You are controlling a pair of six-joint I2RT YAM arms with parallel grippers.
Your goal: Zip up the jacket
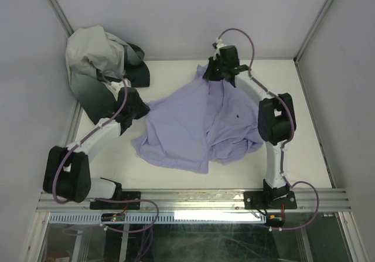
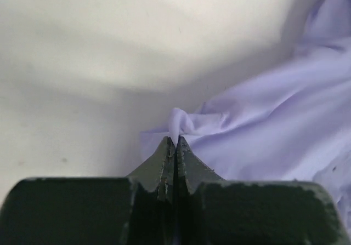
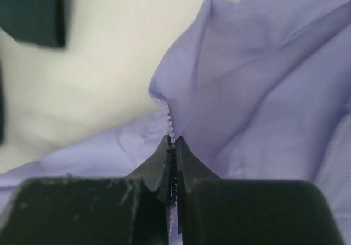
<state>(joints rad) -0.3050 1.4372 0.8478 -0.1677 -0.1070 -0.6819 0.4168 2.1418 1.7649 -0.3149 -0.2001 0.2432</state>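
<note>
The lavender jacket (image 1: 193,127) lies crumpled and spread across the middle of the white table. My left gripper (image 1: 142,106) is at the jacket's left edge, shut on a small pinch of its fabric (image 2: 176,121). My right gripper (image 1: 212,75) is at the jacket's far top corner, shut on the zipper edge; the white zipper teeth (image 3: 169,121) run up out of the closed jaws. More of the zipper teeth show below the jaws.
A white-and-dark-green garment (image 1: 102,68) is heaped at the back left, just behind my left arm. Grey walls enclose the table on three sides. A metal rail (image 1: 193,198) runs along the near edge.
</note>
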